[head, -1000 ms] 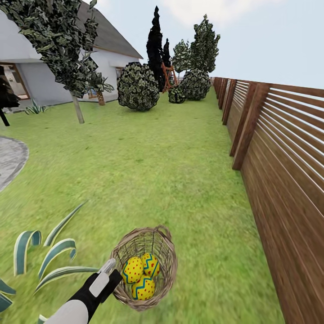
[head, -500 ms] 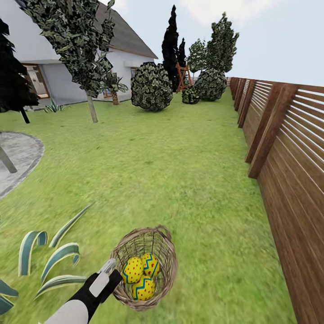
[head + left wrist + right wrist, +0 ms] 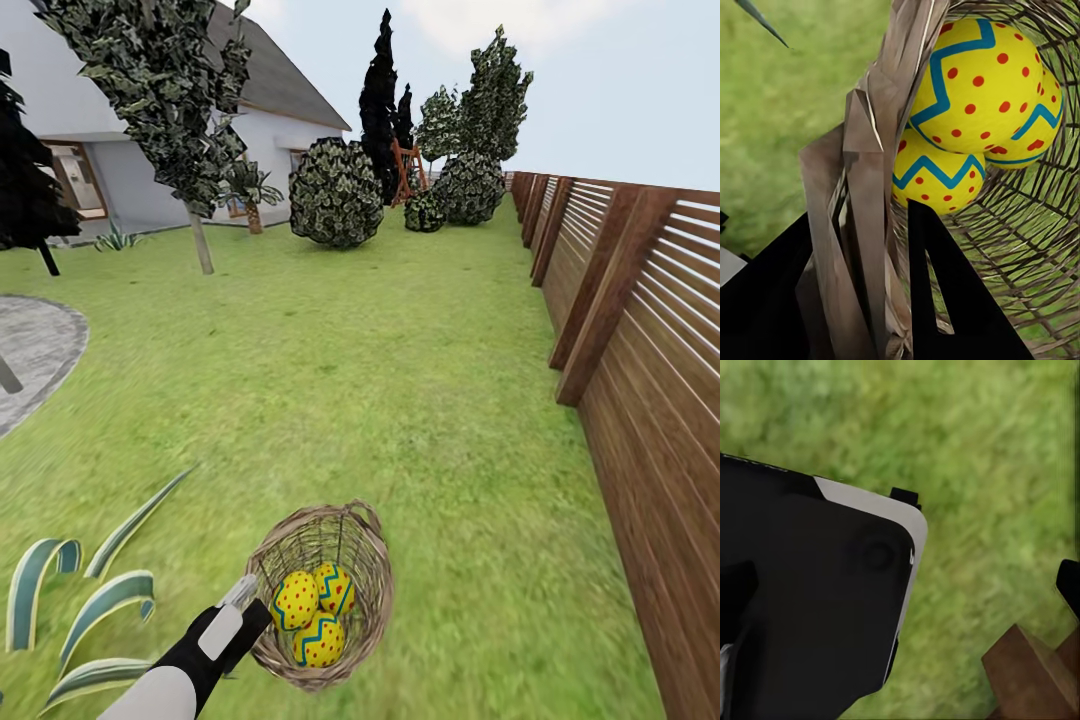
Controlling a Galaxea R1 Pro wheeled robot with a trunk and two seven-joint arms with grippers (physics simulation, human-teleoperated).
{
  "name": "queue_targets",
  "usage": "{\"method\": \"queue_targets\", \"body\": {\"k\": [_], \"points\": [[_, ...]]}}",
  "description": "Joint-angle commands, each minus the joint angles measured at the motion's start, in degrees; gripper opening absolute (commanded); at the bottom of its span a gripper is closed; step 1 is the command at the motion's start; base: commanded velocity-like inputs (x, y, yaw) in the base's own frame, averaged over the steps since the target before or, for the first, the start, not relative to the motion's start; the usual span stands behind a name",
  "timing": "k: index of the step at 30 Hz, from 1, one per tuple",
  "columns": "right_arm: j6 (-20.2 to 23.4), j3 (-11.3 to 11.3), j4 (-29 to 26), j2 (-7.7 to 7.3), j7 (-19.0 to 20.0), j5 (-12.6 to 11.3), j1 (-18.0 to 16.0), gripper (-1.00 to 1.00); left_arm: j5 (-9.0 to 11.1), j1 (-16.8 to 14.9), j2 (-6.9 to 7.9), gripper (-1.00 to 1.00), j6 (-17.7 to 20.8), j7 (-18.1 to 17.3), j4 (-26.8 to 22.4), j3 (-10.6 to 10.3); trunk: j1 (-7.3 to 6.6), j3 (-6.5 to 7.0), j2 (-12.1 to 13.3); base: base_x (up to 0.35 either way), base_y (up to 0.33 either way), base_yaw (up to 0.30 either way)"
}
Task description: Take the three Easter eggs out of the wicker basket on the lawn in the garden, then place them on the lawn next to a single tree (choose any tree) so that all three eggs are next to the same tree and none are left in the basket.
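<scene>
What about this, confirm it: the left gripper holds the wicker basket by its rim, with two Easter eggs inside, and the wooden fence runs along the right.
The count is wrong. Three Easter eggs lie inside, as the head view shows. The rest stands: the left gripper holds the wicker basket by its rim, with the wooden fence running along the right.

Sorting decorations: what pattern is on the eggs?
Eggs: yellow, red dots, blue zigzag band; clearest in left wrist view.
</scene>
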Motion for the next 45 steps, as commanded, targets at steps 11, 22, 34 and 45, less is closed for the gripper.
{"method": "queue_targets", "body": {"k": [11, 22, 34, 45], "points": [[-0.3, -0.5, 0.2, 0.05, 0.1, 0.4, -0.1, 1.00, 0.8, 0.0, -0.03, -1.00, 0.2, 0.4, -0.2, 0.0, 0.07, -0.11, -0.1, 0.328, -0.079, 0.108], [-0.3, -0.5, 0.2, 0.05, 0.1, 0.4, -0.1, 1.00, 0.8, 0.0, -0.03, -1.00, 0.2, 0.4, -0.2, 0.0, 0.07, -0.11, -0.1, 0.328, -0.079, 0.293], [-0.3, -0.5, 0.2, 0.05, 0.1, 0.4, -0.1, 1.00, 0.8, 0.0, -0.03, -1.00, 0.2, 0.4, -0.2, 0.0, 0.07, 0.31, -0.1, 0.328, -0.079, 0.282], [-0.3, -0.5, 0.2, 0.05, 0.1, 0.4, -0.1, 1.00, 0.8, 0.0, -0.03, -1.00, 0.2, 0.4, -0.2, 0.0, 0.07, 0.88, -0.1, 0.328, -0.079, 0.273]]}}
